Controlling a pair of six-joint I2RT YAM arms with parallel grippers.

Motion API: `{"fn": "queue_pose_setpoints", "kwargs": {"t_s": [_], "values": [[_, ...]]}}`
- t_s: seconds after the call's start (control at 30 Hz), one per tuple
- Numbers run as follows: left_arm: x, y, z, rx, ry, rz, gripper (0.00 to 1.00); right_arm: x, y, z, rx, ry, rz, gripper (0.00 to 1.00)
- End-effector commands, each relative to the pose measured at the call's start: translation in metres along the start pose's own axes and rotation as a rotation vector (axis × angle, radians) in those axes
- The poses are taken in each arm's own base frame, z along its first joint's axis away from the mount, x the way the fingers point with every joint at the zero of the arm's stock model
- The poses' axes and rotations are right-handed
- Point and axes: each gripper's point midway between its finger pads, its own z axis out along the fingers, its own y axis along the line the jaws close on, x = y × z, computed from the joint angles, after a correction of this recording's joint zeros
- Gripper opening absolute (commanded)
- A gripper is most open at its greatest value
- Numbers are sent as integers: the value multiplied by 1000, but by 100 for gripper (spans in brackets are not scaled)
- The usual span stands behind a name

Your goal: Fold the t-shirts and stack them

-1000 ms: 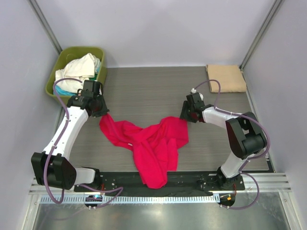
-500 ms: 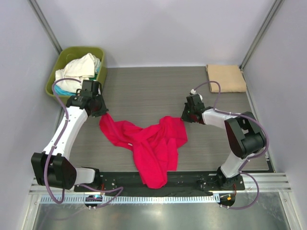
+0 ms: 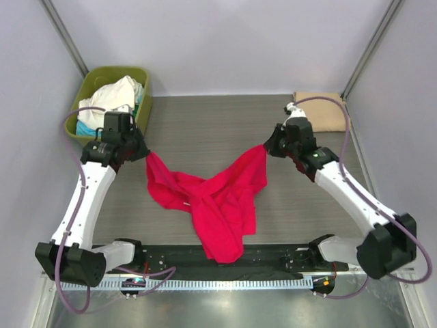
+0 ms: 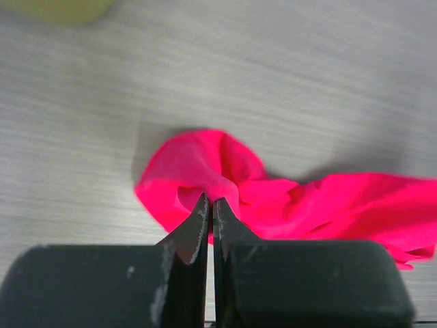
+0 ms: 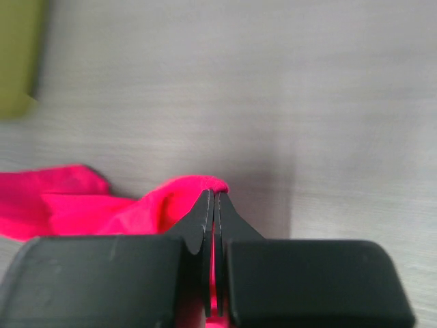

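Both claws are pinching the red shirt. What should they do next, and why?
Probably move the arms wider apart. The left gripper and right gripper are each shut on an edge of the red shirt, yet it sags between them, twisted and bunched on the table. Stretching it should flatten it for folding.

Bright, even light, no glare.
Soft shadows hug the red t-shirt [image 4: 225, 171] on the table [image 3: 218, 130]; wrist views go soft at their far edges.
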Motion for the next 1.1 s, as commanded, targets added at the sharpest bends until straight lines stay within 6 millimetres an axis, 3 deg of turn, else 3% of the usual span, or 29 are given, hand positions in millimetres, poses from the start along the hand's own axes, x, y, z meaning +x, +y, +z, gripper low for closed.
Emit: {"fn": "queue_pose_setpoints", "kwargs": {"t_s": [0.0,0.17,0.27,0.47,0.53,0.77,0.83,0.9,1.07], "values": [[-47,-25,-46,115,-175,3,0,-68,17,-60,-12,-203,-57,1],[-77,-33,-92,145,-282,16,0,-116,30,-127,-34,-381,-61,1],[-102,-40,-135,179,-395,12,0,-134,34,-165,-52,-477,-57,1],[-129,-35,-210,192,-603,15,0,-162,28,-240,-43,-673,-43,1],[-133,-31,-233,191,-665,17,0,-167,27,-257,-41,-712,-41,1],[-140,-27,-325,277,-950,47,1,-176,26,-345,-116,-904,-13,1],[-144,-28,-352,314,-1055,44,1,-176,23,-359,-115,-948,-3,1],[-142,-25,-391,367,-1191,32,0,-175,20,-377,-132,-995,5,1],[-141,-29,-435,432,-1311,55,1,-174,27,-408,-205,-1073,-26,1]]}}
